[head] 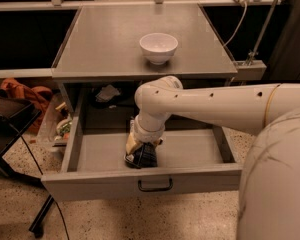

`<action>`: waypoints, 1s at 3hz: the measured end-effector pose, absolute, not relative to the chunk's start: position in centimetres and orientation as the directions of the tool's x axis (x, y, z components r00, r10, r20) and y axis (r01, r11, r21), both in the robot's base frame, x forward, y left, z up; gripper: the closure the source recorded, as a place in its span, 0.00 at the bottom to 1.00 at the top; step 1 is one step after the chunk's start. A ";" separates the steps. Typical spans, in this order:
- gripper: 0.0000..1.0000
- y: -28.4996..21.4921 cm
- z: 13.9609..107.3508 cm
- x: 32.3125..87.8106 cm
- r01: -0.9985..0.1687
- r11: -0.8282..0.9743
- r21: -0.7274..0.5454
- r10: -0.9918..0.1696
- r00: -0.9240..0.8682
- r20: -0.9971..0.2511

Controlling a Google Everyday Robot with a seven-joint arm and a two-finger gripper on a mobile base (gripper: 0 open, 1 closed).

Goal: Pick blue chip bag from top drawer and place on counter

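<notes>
In the drawer [195,151], the hand [143,144] meets the bag [144,157], grip unclear; a weak hold could drop it.

The top drawer [85,181] stands pulled out, its near part open from above. Its far part lies under the front edge of the counter [105,39], where a whitish paper scrap [108,92] sits in shadow. The gripper [145,145] is down inside the drawer at near centre, right over the blue chip bag [141,156], and the arm [210,104] crosses above the drawer's right half. The drawer floor left of the bag is bare and reachable from above; the floor to its right is bare but lies beneath the arm. On the counter a white bowl [158,47] stands about mid-width, toward the near edge, with flat open surface to its left, right and far side.
</notes>
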State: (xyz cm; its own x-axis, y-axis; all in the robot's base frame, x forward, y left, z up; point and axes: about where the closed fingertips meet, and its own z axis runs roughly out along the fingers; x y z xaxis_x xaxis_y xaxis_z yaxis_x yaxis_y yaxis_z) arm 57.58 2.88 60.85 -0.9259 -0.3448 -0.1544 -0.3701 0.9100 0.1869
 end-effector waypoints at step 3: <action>1.00 -0.3 72.2 57.0 -0.481 0.803 0.351 -0.326 -0.849 -0.417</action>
